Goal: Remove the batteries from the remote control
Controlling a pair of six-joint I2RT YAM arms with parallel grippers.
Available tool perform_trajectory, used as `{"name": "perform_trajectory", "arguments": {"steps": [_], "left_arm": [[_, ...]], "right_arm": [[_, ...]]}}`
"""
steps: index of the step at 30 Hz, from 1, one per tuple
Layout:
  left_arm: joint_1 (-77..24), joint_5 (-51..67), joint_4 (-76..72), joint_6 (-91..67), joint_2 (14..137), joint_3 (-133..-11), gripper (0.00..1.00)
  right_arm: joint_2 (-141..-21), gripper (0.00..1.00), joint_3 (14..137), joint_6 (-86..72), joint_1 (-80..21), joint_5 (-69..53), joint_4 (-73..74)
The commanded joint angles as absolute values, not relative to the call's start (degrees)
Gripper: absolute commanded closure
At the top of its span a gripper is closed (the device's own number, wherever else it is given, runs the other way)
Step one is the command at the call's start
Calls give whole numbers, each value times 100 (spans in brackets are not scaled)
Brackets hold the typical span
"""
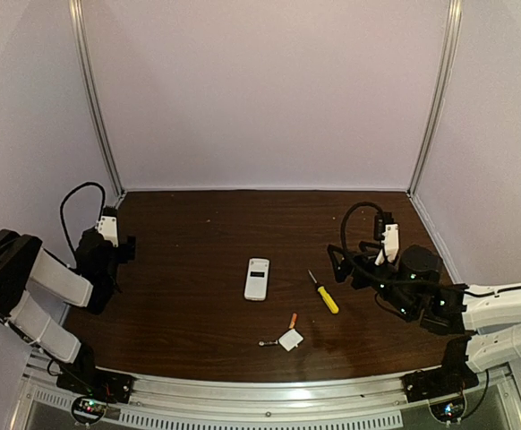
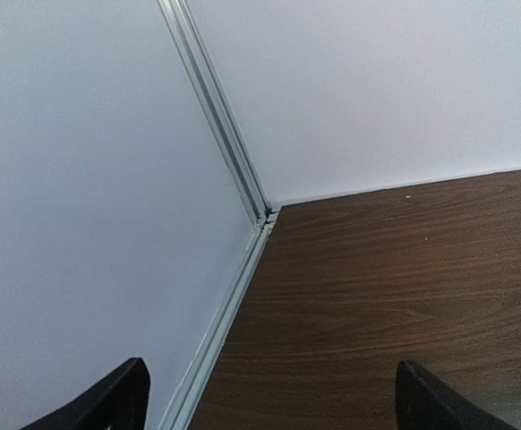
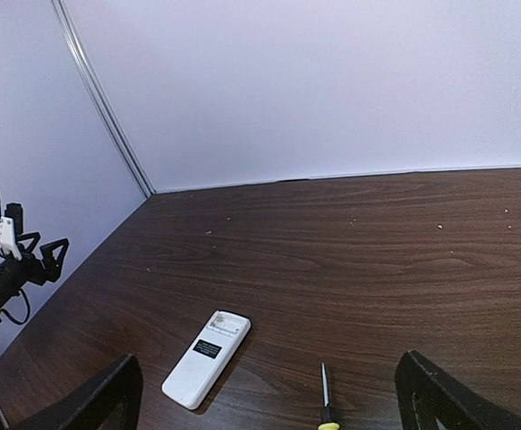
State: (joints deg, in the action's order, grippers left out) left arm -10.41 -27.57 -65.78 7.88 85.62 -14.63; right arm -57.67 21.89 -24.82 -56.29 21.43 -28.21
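The remote control (image 1: 257, 279) lies white back up in the middle of the table, with a dark label on it. In the right wrist view the remote control (image 3: 206, 358) has its battery bay (image 3: 227, 324) uncovered at the far end, and I see no battery in it. One orange battery (image 1: 294, 320) lies on the wood nearer the front edge. My right gripper (image 1: 341, 264) hovers open to the right of the remote, and the right gripper (image 3: 269, 394) holds nothing. My left gripper (image 1: 124, 247) is open at the far left, and the left gripper (image 2: 274, 399) faces the back-left corner.
A yellow-handled screwdriver (image 1: 324, 292) lies between the remote and my right gripper; its shaft (image 3: 325, 390) shows in the right wrist view. A small white square cover (image 1: 290, 339) and a tiny grey slim piece (image 1: 267, 342) sit near the front edge. White walls enclose the table.
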Motion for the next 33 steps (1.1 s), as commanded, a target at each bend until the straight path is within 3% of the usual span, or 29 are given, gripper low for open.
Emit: {"name": "perform_trajectory", "arguments": {"steps": [1,11,17,18,20,22,33], "left_arm": [[-764,-1652,-6467,515,8681,-1761,3],[-332,-896,-5665,273,8869,-2265,2],[-111,-248,-6596,187,8864,-1618,3],[-77,-229,-7186,207,9062,-1499,6],[-88,-234,-7012,199,8921,-1493,11],[-96,-429,-6953,107,8972,-1534,3],[-97,-399,-7080,114,8982,-1512,3]], "right_arm": [[-5715,0,2070,-2520,-5669,2069,-2929],[-5981,0,2092,-2518,-5669,1920,-3110],[-6004,0,2083,-2505,-5669,1907,-3163],[-6023,0,2083,-2505,-5669,1908,-3171],[-6053,0,2083,-2482,-5673,1908,-3183],[-6051,0,2083,-2448,-5674,1926,-3190],[-6262,0,2344,-2070,-5669,2618,-2965]]}}
